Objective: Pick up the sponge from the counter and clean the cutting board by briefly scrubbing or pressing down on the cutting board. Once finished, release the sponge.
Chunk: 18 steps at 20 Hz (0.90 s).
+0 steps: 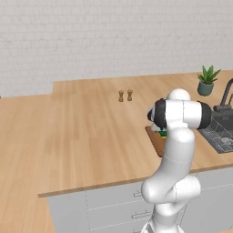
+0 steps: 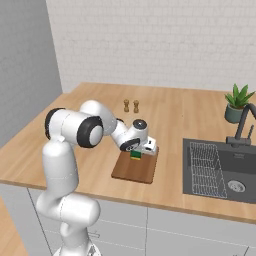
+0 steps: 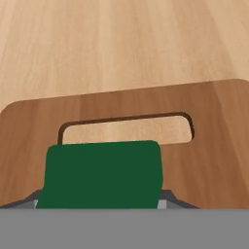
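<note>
The gripper (image 2: pixel 136 155) pinches the sponge (image 3: pixel 102 172), its green top just short of the handle slot (image 3: pixel 126 129) of the cutting board (image 2: pixel 134 169) on the counter (image 2: pixel 170 115).

Both base views overlook the counter (image 1: pixel 91 136) from behind — hand view hangs close above the cutting board (image 3: pixel 209 136).

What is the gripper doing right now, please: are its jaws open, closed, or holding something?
Gripper: jaws closed on the sponge, held over the cutting board near its handle slot.
</note>
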Available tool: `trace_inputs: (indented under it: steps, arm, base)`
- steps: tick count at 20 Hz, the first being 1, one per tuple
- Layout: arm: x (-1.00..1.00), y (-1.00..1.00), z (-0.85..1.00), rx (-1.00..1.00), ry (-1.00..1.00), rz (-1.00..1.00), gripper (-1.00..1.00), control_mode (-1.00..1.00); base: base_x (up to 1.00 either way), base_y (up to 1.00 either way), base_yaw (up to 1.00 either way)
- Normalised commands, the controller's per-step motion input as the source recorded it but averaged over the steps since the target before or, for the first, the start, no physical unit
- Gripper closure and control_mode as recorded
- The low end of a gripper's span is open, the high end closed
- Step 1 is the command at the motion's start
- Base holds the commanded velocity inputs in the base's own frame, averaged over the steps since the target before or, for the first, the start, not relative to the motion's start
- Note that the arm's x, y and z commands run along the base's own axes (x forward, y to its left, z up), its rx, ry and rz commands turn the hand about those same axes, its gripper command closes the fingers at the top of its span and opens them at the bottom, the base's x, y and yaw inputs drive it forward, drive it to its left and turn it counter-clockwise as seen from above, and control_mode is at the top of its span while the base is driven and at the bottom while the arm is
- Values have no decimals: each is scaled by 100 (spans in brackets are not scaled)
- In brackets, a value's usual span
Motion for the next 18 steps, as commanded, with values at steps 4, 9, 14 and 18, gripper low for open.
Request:
trace_inputs:
  steps: [4, 9, 14, 18]
  arm:
    - [0, -13, -48, 0, 0, -1, 100, -100]
    - [0, -47, 0, 0, 4, -1, 100, -100]
    - [0, -65, 0, 0, 4, 0, 100, -100]
    - [0, -42, -41, 0, 0, 0, 100, -100]
  base:
    - [0, 0, 0]
    - [0, 0, 0]
    - [0, 0, 0]
    - [0, 0, 0]
